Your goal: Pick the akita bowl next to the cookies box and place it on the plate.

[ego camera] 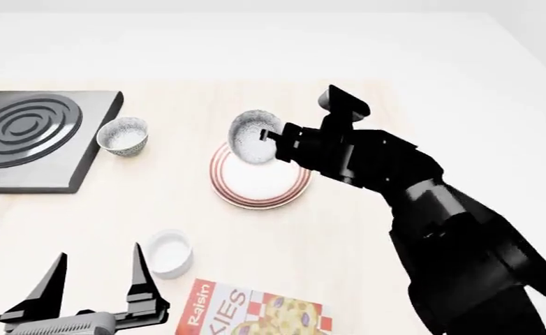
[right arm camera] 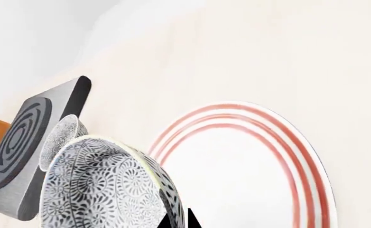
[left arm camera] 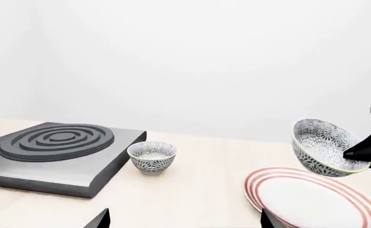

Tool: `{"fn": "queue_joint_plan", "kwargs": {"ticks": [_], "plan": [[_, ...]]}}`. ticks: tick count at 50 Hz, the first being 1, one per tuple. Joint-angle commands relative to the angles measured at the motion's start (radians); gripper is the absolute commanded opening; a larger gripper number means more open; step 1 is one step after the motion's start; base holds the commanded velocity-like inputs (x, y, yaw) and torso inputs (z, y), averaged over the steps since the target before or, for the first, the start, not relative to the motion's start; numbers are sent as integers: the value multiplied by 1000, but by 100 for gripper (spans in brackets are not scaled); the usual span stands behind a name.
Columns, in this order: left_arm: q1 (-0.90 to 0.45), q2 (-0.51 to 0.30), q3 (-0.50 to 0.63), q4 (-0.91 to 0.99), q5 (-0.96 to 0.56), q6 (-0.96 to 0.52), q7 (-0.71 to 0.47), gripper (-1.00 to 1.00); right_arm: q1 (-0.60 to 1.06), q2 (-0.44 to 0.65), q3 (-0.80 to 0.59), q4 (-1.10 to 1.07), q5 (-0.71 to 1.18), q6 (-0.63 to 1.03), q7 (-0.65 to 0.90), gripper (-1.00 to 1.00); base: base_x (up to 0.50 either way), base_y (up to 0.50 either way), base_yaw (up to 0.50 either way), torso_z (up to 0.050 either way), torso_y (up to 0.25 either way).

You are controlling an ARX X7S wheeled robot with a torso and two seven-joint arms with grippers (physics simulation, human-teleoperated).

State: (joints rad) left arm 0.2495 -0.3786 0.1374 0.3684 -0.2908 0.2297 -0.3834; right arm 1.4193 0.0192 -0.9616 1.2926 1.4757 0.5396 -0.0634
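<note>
Nearest, low in the head view: left claw (ego camera: 96,296) released, fingers spread, holding nothing, well apart from the work. Leave it there.

Just beyond it on the table (ego camera: 161,202): cookies box (ego camera: 254,315), partly cut off by the picture's edge, and a small white cup (ego camera: 169,251) beside it. Nothing to do with either one.

Farther out, mid-table: plate (ego camera: 259,183), flat, with nothing in it. Above its far rim hangs the bowl (ego camera: 253,136), clenched at the rim by the right claw (ego camera: 273,135). Seen from the left wrist, the bowl (left arm camera: 325,147) is clear of the plate (left arm camera: 318,199), not touching, and tipped with its mouth leaning to one side. From the right wrist, the bowl (right arm camera: 103,185) sits off toward the plate's (right arm camera: 249,156) edge, not over its middle.

So, for the step in hand: draw the bowl toward the robot until over the white centre inside the red rings. Level the wrist so the foot faces down. Lower slowly and straight. Release only once the foot seems to rest on the plate, judged from the left wrist view; a tipped bowl let go early would likely roll or knock the rim. Lift straight up after.

Farthest: second bowl (ego camera: 124,136) and grey hotplate (ego camera: 35,136), well apart from the plate. Steer clear.
</note>
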Motion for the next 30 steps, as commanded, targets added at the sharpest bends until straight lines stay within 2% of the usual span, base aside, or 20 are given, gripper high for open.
{"fn": "queue_joint_plan", "kwargs": {"ticks": [1, 3, 5, 11, 18, 27, 30], "plan": [[-21, 20, -10, -32, 15, 2, 26, 100, 72, -15, -536, 16, 580, -61, 69, -100, 0, 0, 0, 0, 0], [-22, 20, -8, -31, 18, -1, 24, 100, 91, -19, -756, 16, 786, -76, 41, -100, 0, 0, 0, 0, 0], [-22, 19, -6, -30, 19, -2, 24, 100, 108, -19, -915, 16, 959, -49, -3, -100, 0, 0, 0, 0, 0], [-21, 16, -4, -25, 28, -6, 20, 100, 126, -19, -1148, 16, 1249, -25, -17, -100, 0, 0, 0, 0, 0], [-12, 10, -4, -27, 28, 27, 32, 100, 154, -19, -1299, 16, 1431, -50, 6, -100, 0, 0, 0, 0, 0], [-8, 15, 0, -33, 19, 58, 40, 100, 163, -19, -1322, 16, 1428, -80, -7, -100, 0, 0, 0, 20, -210], [-10, 14, 7, -32, 14, 49, 43, 100, 164, -19, -1327, 16, 1431, -84, -14, -100, 0, 0, 0, 1, -8]]}}
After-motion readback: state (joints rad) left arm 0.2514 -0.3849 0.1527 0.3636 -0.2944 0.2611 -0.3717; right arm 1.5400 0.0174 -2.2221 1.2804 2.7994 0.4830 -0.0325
